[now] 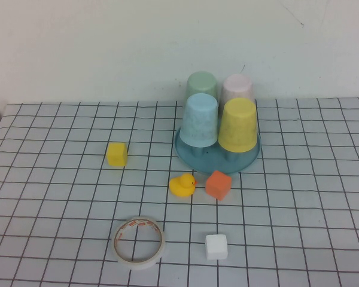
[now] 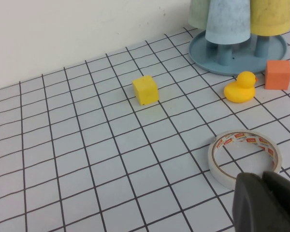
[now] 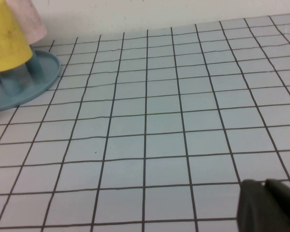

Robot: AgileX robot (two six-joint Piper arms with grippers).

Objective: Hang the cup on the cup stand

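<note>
Yellow cup (image 1: pixel 237 125) upside down on stand (image 1: pixel 249 156). Left claw (image 2: pixel 267 200), right claw (image 3: pixel 269 205) far from stand, apart from each other. Bump could knock cup off.

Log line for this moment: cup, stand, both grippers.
cup: upside down on stand | left gripper: above table, away from tape | right gripper: above bare table, away from stand

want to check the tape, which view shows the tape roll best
The left wrist view: the tape roll lies well away from the left gripper, its red print readable. The high view shows the roll whole but farther off, lying flat. The right wrist view, with the right gripper high over bare grid, misses it.
</note>
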